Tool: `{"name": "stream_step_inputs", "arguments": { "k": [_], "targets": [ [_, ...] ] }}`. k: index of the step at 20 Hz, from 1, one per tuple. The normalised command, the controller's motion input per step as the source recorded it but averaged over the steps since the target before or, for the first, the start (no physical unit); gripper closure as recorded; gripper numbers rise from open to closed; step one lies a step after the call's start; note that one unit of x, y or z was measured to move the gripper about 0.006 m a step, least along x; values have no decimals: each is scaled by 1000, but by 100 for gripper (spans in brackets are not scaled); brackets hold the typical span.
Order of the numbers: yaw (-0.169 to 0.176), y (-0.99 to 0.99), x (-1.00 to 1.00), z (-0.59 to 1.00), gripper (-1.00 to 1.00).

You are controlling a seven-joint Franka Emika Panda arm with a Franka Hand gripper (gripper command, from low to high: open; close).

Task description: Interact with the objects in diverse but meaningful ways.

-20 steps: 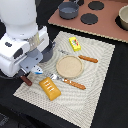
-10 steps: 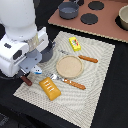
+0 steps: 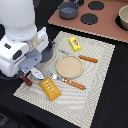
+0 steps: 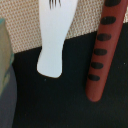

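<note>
Gripper (image 3: 29, 75) low at left of exterior frame, jaws hidden, mostly open, whether still opening cannot be told | brown sausage-like stick (image 3: 26, 80) lower left at mat edge | white-and-blue piece (image 3: 37, 76) beside it | orange-yellow ridged bread block (image 3: 50, 88) lower centre

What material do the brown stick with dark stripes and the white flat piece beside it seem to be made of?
The brown stick looks like moulded plastic or painted wood: smooth, matte, with even dark stripes. The white flat piece seems to be plastic, plain and smooth with a rounded end. The blur leaves both uncertain. The mat under them looks woven.
</note>
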Motion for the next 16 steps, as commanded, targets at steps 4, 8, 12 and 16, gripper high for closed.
{"name": "stream_step_inputs", "arguments": {
  "k": [4,8,12,16],
  "targets": [
    [-105,-8,541,436,-100],
    [-131,37,658,436,-100],
    [-99,271,756,481,-100],
    [-95,112,816,380,-100]
  ]
}}
